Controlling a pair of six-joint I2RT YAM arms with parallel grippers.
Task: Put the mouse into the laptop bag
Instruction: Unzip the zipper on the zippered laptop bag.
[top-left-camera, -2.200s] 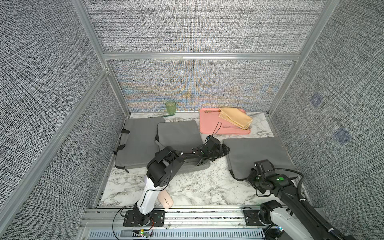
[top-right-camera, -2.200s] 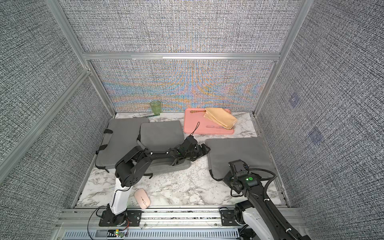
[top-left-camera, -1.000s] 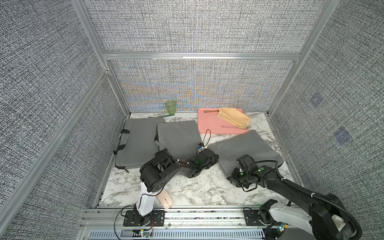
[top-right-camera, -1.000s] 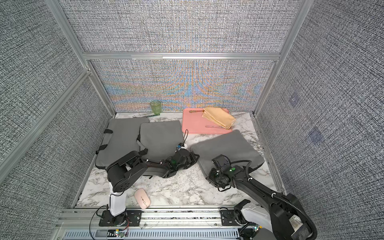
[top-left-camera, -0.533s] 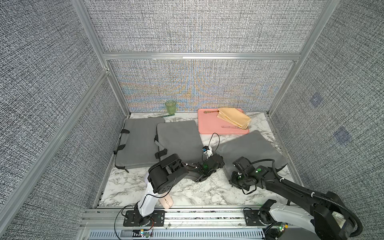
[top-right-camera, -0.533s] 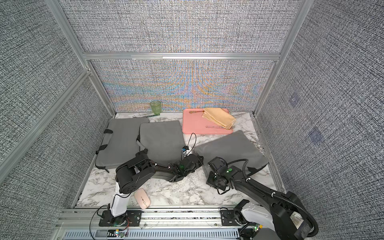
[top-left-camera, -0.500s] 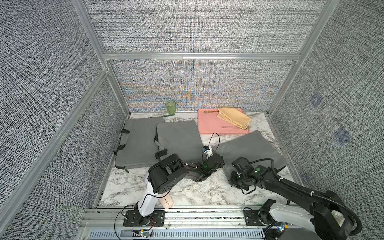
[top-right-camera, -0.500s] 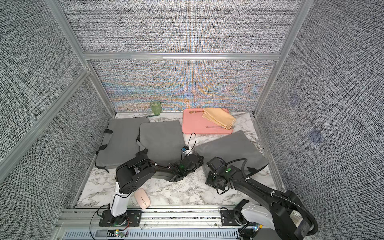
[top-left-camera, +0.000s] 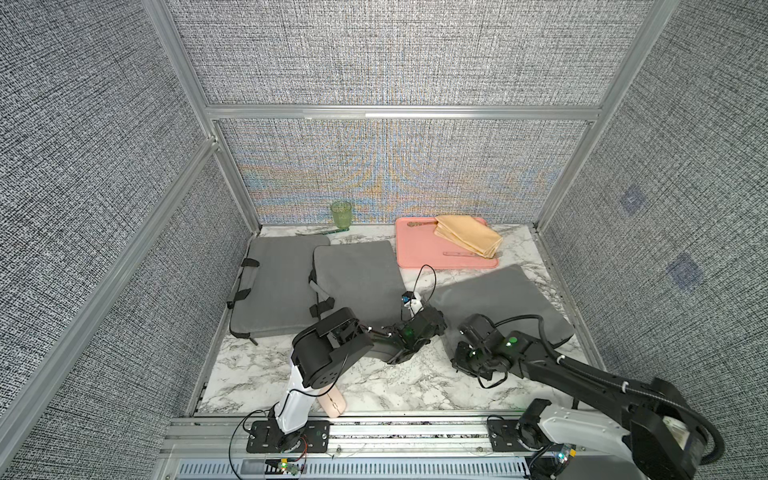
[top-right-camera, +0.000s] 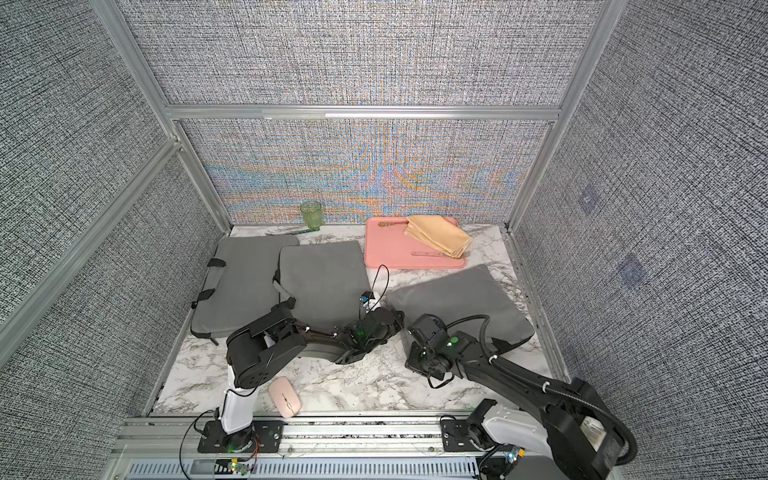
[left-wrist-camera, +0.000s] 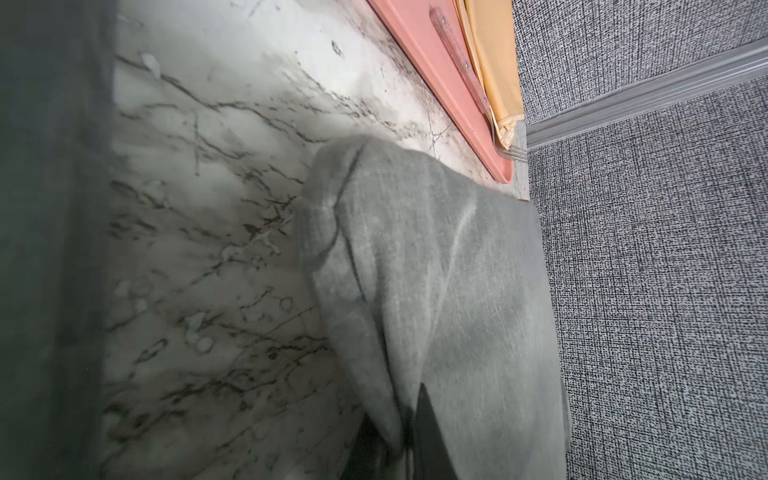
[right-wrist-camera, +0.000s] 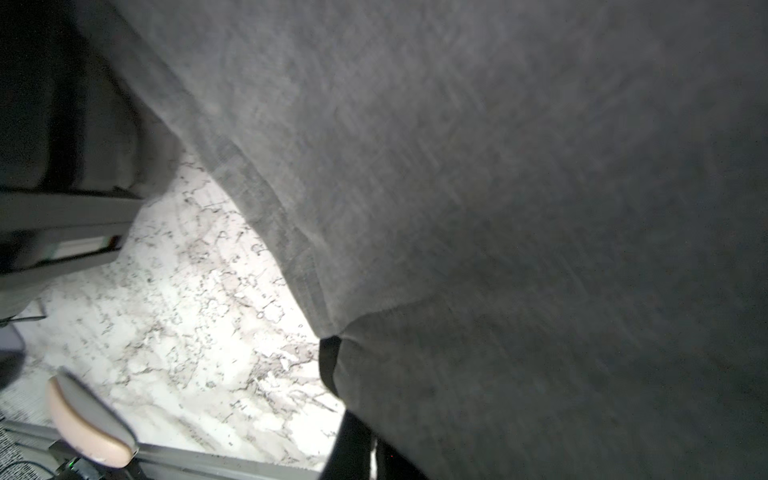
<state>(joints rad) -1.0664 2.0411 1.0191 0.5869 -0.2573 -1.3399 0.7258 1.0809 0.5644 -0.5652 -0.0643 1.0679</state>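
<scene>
The mouse (top-right-camera: 284, 397) is one pale pink, smooth, flattened oval with a thin centre line; it lies on the marble-veined table (top-right-camera: 374, 382) at the near edge, just beside the left arm's base and well apart from every bag; three soft, grey, woven rectangular bags lie there: the far-left bag (top-left-camera: 274, 286), the middle bag (top-left-camera: 357, 278) overlapping it, and the laptop bag (top-left-camera: 498, 303) on the right, its near edge creased; the left gripper (left-wrist-camera: 399, 436) is pinched together on that bag's seamed edge; the right gripper (right-wrist-camera: 365, 449) sits at the same bag's edge, apart or together I cannot tell; one rigid pink tray (top-left-camera: 424, 253) bears one folded yellow cloth (top-left-camera: 467, 235); one ribbed green cup (top-left-camera: 340, 214) stands at the back.
</scene>
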